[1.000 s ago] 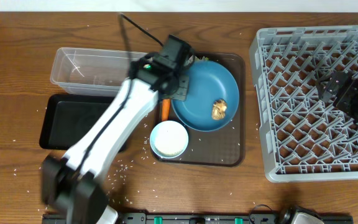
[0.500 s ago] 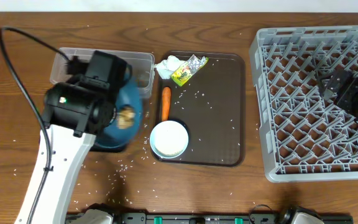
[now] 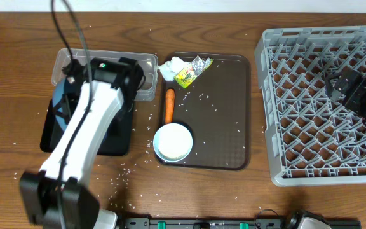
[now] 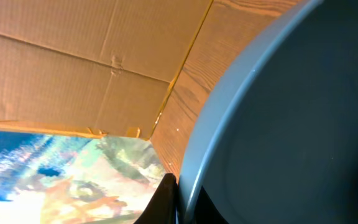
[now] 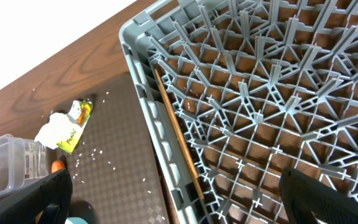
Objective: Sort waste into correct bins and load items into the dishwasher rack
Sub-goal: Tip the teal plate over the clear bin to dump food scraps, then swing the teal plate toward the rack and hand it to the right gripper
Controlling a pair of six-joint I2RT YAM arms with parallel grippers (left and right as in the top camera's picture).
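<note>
Over the shallow black rectangular tray [image 3: 119, 137], the large round dark-blue plate [image 4: 291, 124] is held tilted, clamped by the left gripper [image 4: 176, 202]; scraps judged being tipped. Racking is required next. Right gripper [image 5: 185, 196] spread, empty.

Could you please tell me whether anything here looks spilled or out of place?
Yes: loose white rice grains are scattered across the wooden table and the brown serving tray, which looks like a spill.

On the tray [image 3: 221, 127] lie carrot [image 3: 169, 105] and bowl [image 3: 173, 141]; rack [image 3: 297, 95] at right.
</note>
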